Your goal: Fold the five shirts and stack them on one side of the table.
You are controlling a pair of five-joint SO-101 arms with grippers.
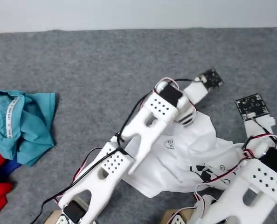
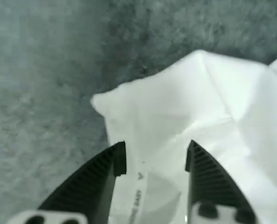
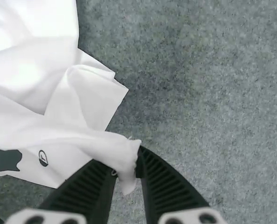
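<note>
Right wrist view: white shirt edge pinched between right fingers.

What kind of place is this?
Probably a robot practice bench: a grey carpeted table, a wired left arm and right arm, and a white shirt to fold.

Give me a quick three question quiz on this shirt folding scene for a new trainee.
1. True or false: the right hand pinches an edge of the white shirt.
2. The teal shirt is: A, folded under the white shirt; B, bunched up apart from the white shirt; C, spread flat.
3. Fill in, open or shut: the left hand hangs ___ over the white shirt.
Key: 1 true; 2 B; 3 open.
</note>
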